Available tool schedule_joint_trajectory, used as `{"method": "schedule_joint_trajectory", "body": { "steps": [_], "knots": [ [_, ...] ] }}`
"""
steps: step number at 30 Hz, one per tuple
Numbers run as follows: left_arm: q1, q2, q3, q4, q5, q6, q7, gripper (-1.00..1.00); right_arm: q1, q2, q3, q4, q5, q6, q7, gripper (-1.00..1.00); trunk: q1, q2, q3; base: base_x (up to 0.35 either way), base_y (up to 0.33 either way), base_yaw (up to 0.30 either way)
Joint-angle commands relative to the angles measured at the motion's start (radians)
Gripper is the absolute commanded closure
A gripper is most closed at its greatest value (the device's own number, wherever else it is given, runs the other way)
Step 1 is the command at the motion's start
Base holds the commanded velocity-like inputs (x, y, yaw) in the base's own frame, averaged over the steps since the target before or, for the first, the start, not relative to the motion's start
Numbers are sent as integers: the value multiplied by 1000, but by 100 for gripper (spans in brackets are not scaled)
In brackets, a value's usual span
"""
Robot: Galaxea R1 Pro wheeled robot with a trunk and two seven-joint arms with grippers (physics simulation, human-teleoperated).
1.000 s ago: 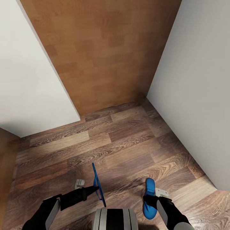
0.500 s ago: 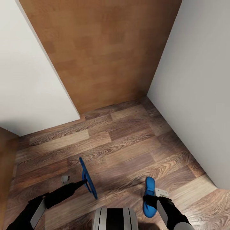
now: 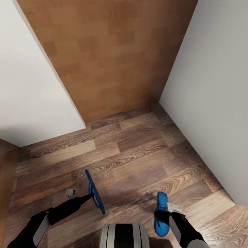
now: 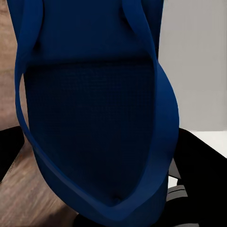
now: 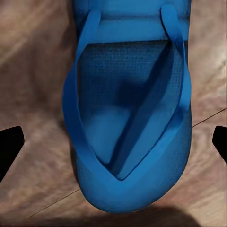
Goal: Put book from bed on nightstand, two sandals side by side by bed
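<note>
gleaming blue sandals (image 3: 94, 193), thin-strapped

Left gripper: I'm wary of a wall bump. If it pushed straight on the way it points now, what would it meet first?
Probably the right-hand white wall. The left gripper, holding a blue sandal on edge, points mostly right, across the robot's front toward that wall, though depth is unclear.

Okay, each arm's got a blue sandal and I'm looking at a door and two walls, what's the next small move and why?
Probably turn the base away from this corner. Both sandals, left and right, look held off the floor, and ahead stand a wooden door and white walls.
</note>
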Motion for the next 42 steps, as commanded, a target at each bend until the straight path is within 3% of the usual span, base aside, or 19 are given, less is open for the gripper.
{"method": "schedule_joint_trajectory", "body": {
  "steps": [1,18,28,37,42],
  "knots": [
    [0,0,0,0,3,10,-2,100,0,1,-5,-2,3,6,-1,-100,0,0,-1,159,0,0],
    [0,-1,-1,0,3,10,-2,100,0,1,-5,-2,3,5,-1,-100,0,0,-1,57,0,0],
    [0,-1,-1,0,3,10,-2,100,0,1,-5,-2,3,5,-1,-100,5,-3,-39,0,0,0],
    [0,-1,-1,0,3,10,-2,100,0,1,-5,-2,3,5,-1,-100,5,-3,-39,0,0,0],
    [0,-1,-1,0,3,10,-2,100,0,1,-5,-2,3,5,-1,-100,7,-4,-59,0,0,0]
  ]
}}
